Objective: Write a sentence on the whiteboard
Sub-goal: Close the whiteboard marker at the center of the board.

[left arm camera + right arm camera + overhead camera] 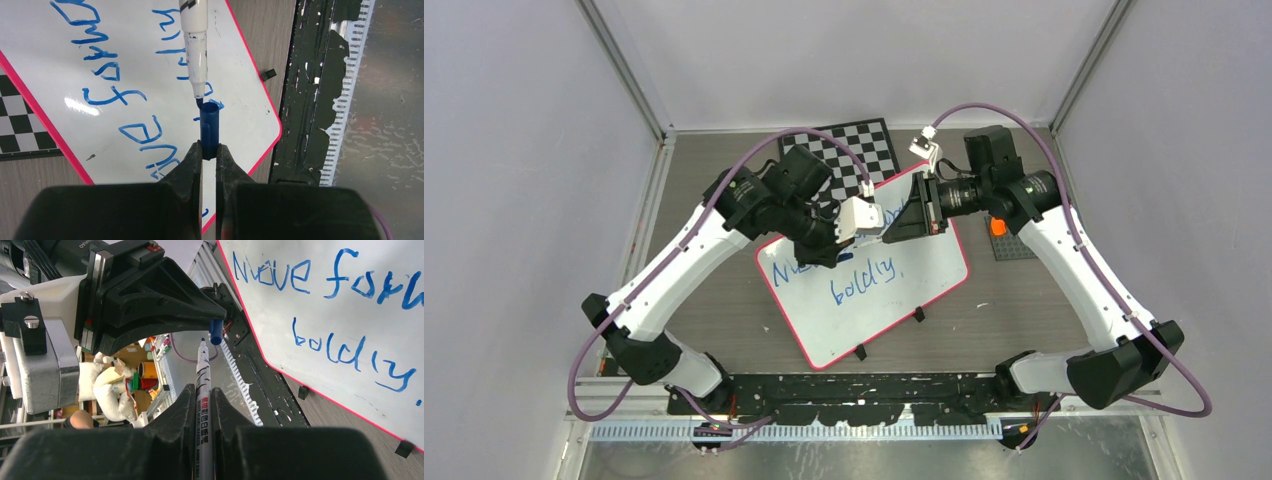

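Observation:
The whiteboard (864,320) lies tilted on the table, with the blue sentence (861,280) on it in two lines. In the right wrist view the sentence (280,275) reads "Move forw..." above "boldly". Above the middle of the board the two grippers meet tip to tip. My left gripper (210,147) is shut on the blue marker cap (210,125), whose open mouth faces the marker. My right gripper (203,389) is shut on the white marker (202,375). The marker's blue tip (199,102) sits at the cap's mouth, just outside it.
A black-and-white checkered board (854,145) lies behind the whiteboard. An orange piece (997,227) on a small grey plate sits at the right under my right arm. A black worn strip (844,390) runs along the near edge. Metal frame posts and grey walls enclose the table.

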You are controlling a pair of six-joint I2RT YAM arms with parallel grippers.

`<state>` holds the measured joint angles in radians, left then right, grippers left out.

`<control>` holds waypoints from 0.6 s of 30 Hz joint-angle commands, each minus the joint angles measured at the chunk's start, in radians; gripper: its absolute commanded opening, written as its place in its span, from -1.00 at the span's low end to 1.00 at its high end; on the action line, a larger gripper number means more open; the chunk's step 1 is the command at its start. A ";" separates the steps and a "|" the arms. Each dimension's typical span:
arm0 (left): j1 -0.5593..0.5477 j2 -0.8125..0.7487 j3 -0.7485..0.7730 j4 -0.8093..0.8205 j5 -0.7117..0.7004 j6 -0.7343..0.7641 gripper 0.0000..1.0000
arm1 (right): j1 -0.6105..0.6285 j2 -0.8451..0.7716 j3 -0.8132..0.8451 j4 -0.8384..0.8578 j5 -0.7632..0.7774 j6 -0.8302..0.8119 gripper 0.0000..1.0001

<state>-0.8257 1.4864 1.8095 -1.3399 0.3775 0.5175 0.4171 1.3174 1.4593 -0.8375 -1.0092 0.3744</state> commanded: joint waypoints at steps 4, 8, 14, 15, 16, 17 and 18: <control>-0.009 -0.027 0.011 0.030 -0.010 0.006 -1.00 | 0.015 0.000 0.002 0.007 -0.010 -0.006 -1.00; -0.010 -0.034 0.010 0.032 -0.019 0.008 -1.00 | 0.019 0.000 0.006 -0.006 0.007 -0.020 -1.00; -0.009 -0.053 -0.009 0.033 -0.040 0.019 -1.00 | 0.021 -0.005 0.013 -0.036 0.035 -0.057 -0.99; -0.009 -0.056 -0.013 0.033 -0.038 0.019 -1.00 | 0.020 -0.006 0.013 -0.037 0.039 -0.056 -1.00; -0.009 -0.058 -0.015 0.033 -0.034 0.018 -1.00 | 0.021 -0.006 0.015 -0.038 0.041 -0.058 -1.00; -0.009 -0.059 -0.014 0.034 -0.030 0.017 -1.00 | 0.021 -0.005 0.016 -0.037 0.043 -0.057 -0.99; -0.009 -0.057 -0.010 0.033 -0.027 0.014 -1.00 | 0.022 -0.003 0.016 -0.038 0.043 -0.058 -0.99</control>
<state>-0.8310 1.4635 1.7981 -1.3350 0.3477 0.5285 0.4313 1.3209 1.4590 -0.8700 -0.9768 0.3351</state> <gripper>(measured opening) 0.056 0.169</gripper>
